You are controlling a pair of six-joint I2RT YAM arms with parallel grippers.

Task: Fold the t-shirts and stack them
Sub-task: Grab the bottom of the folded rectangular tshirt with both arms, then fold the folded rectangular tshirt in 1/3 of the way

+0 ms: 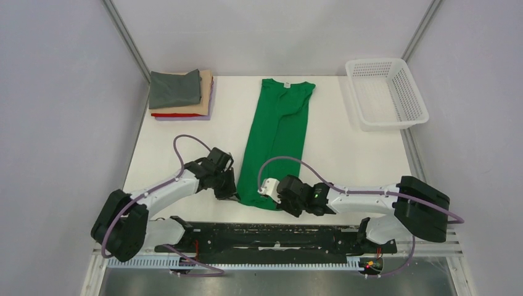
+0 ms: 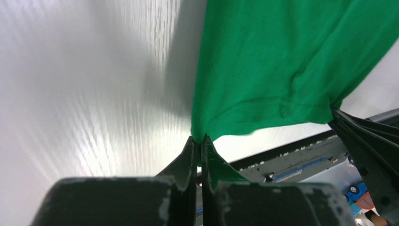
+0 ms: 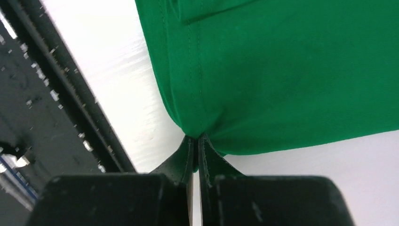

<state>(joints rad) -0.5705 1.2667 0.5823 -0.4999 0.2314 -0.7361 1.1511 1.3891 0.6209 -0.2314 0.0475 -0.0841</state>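
At six o'clock on the table (image 1: 351, 160), both grippers have the near hem of the green t-shirt (image 1: 274, 139). The left gripper (image 2: 199, 141) is pinched tight on its left corner, and the right gripper (image 3: 196, 139) likewise on the right corner. I'd lift both corners level, hold the hem taut, and carry it toward the collar at twelve. It is a thin, limp knit with a stitched hem, lying as a long narrow strip, so I expect sag between the pinches. The folded stack (image 1: 180, 94) sits at ten o'clock.

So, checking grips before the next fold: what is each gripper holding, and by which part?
Both are shut on the green t-shirt, at its near hem: the left gripper pinches the left corner, the right gripper the right corner.
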